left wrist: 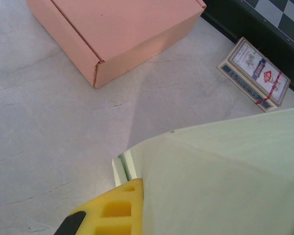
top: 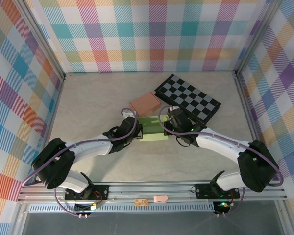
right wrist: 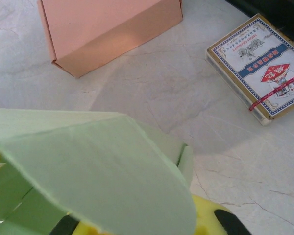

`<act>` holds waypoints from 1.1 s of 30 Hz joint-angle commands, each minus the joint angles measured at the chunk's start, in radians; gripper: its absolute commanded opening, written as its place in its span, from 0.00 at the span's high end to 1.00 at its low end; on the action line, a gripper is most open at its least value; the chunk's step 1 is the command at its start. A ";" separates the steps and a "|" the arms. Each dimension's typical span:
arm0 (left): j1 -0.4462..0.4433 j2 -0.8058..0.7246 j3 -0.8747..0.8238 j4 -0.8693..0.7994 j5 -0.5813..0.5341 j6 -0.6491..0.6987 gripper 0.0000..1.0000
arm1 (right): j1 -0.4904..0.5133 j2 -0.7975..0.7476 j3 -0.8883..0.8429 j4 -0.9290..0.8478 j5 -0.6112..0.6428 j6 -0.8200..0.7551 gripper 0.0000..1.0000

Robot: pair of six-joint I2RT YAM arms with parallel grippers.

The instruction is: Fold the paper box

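A pink box [top: 145,103], card deck [right wrist: 258,68] and checkerboard [top: 187,98] crowd behind the green paper box [top: 153,131]; the table [top: 88,103] lies open leftward.

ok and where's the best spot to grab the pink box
I'd take the pink box from straight above, jaws across its two long side walls near the middle. It lies closed and flat on the table, so those walls stand upright and parallel, while the smooth lid offers nothing to pinch. Gripping end to end looks worse: the checkerboard sits close to its right end.
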 commanded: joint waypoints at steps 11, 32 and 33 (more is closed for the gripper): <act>-0.076 0.077 0.038 -0.138 -0.086 -0.008 1.00 | 0.011 -0.195 -0.019 -0.244 -0.115 0.088 0.58; -0.123 0.086 0.071 -0.212 -0.172 -0.030 1.00 | -0.165 -0.173 0.422 -0.683 -0.362 0.739 0.45; -0.123 0.085 0.071 -0.212 -0.174 -0.031 1.00 | -0.189 -0.148 0.449 -0.700 -0.382 0.747 0.45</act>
